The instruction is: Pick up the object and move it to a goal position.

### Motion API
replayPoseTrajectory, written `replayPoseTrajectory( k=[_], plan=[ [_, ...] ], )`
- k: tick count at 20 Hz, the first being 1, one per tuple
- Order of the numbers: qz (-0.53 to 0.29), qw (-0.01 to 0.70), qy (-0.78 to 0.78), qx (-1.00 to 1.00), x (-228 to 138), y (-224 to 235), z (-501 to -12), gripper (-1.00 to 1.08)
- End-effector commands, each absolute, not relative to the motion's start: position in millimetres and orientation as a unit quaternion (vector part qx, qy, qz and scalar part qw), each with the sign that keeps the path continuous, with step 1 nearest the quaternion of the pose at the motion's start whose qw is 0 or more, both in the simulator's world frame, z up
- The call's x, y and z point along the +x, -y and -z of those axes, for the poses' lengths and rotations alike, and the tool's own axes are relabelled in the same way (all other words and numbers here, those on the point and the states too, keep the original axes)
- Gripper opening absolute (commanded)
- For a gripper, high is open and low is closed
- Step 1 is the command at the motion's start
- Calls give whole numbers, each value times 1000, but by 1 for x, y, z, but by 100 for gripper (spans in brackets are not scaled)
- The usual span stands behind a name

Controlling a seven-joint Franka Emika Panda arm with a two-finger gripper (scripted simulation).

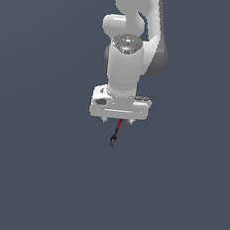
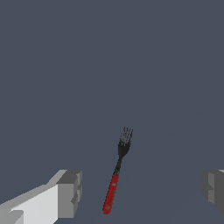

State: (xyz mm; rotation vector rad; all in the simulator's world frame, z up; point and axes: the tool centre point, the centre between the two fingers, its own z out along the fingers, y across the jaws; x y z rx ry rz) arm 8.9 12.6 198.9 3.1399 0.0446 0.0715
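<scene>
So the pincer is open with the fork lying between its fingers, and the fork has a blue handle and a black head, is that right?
Not quite: the fork has a red handle, not blue, as the wrist view shows. The rest holds: the pincer is open, the fork lies between its fingers, and the head is black.

In the exterior view the fork is too small for its tines to be made out, and the top of its red handle is hidden behind the gripper. The arm is cut off by the upper edge. In the wrist view both fingers are cropped at the frame's edges.
</scene>
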Motion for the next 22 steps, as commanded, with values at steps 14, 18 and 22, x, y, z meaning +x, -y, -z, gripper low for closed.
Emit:
replayPoseTrajectory(
  k=[14, 18, 22],
  plan=[
    [-31, 0, -14, 999, 13, 9, -202, 100],
    [-30, -1, -6, 1000, 10, 7, -193, 100],
    [-26, -2, 10, 1000, 3, 3, -175, 100]
  ],
)
